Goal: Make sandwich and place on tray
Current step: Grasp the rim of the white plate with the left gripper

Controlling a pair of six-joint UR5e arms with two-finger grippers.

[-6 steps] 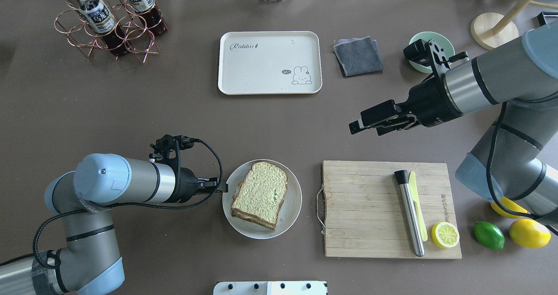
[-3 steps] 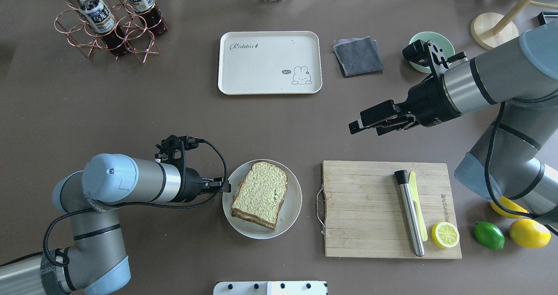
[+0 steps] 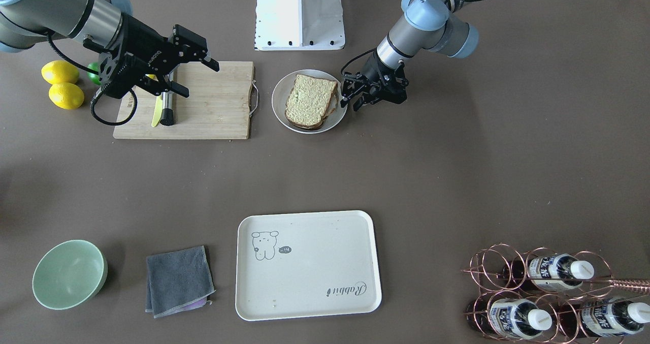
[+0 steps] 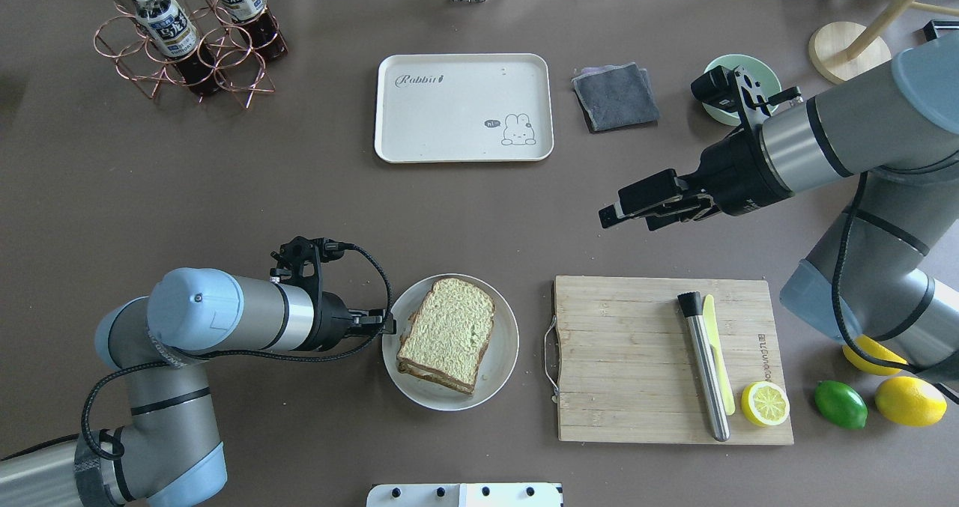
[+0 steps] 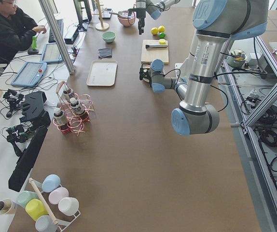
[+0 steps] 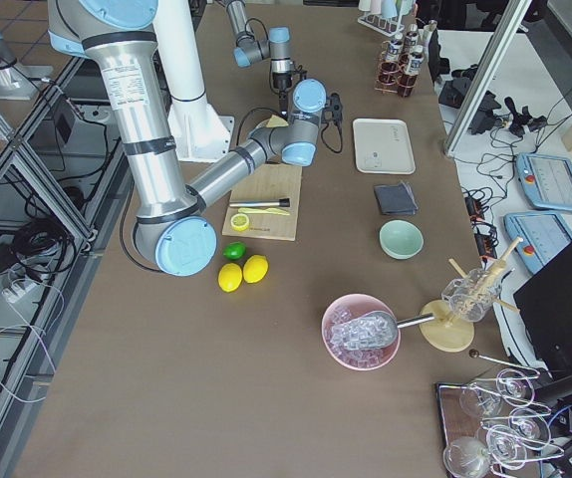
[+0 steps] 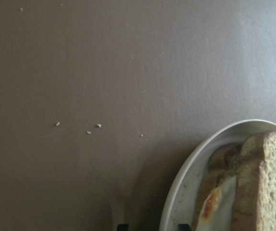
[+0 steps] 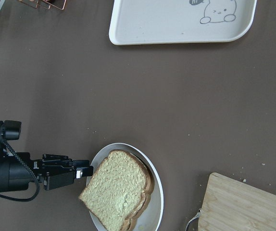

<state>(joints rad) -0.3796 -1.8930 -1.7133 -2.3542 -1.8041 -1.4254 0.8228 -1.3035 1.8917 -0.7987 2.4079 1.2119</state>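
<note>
The left gripper (image 4: 388, 320), fingers parted, straddles the rim of the glossy round white plate (image 4: 498, 372) holding the porous, dark-crusted sandwich (image 4: 448, 332); the right gripper (image 3: 200, 80) hangs spread wide.

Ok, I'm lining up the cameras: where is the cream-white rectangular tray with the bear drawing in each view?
Front-facing: cream-white rectangular tray bottom centre.
Overhead: top centre.
Exterior left: upper left-centre.
Exterior right: upper right-centre.
Left wrist: not in it.
Right wrist: top edge, cropped.
Landmark: grey folded cloth beside it in exterior views.
</note>
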